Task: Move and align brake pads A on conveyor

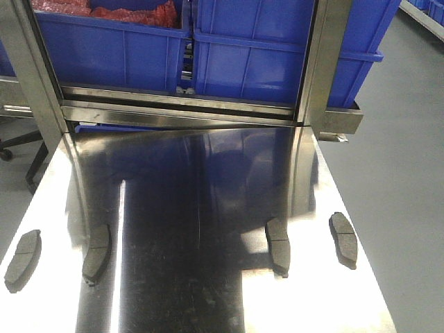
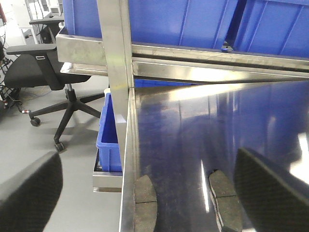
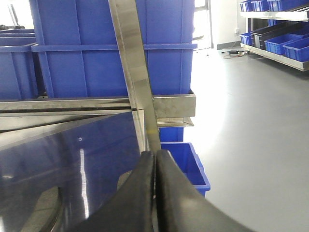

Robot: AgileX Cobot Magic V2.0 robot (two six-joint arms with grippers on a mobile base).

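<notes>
Front view: four brake pads (image 1: 22, 259) (image 1: 97, 252) (image 1: 278, 245) (image 1: 343, 238) lie flat in a loose row across the lower part of a shiny steel table (image 1: 208, 201). Two sit at lower left and two at lower right, with a wide bare stretch between the pairs. Each pad lies lengthwise, pointing away from the camera, and none touches another. Blue bins (image 1: 118, 48) stand behind a steel frame (image 1: 41, 83) along the top of the frame. Left wrist view: an office chair (image 2: 43, 72) stands on the grey floor at upper left. The left gripper (image 2: 147, 157) has its dark fingers (image 2: 29, 191) spread wide at the bottom corners, holding nothing, with two pads on the table at bottom centre between them. Right wrist view: the right gripper (image 3: 155, 159) has its fingers pressed together at bottom centre, nothing between them, above the table's right edge.
</notes>
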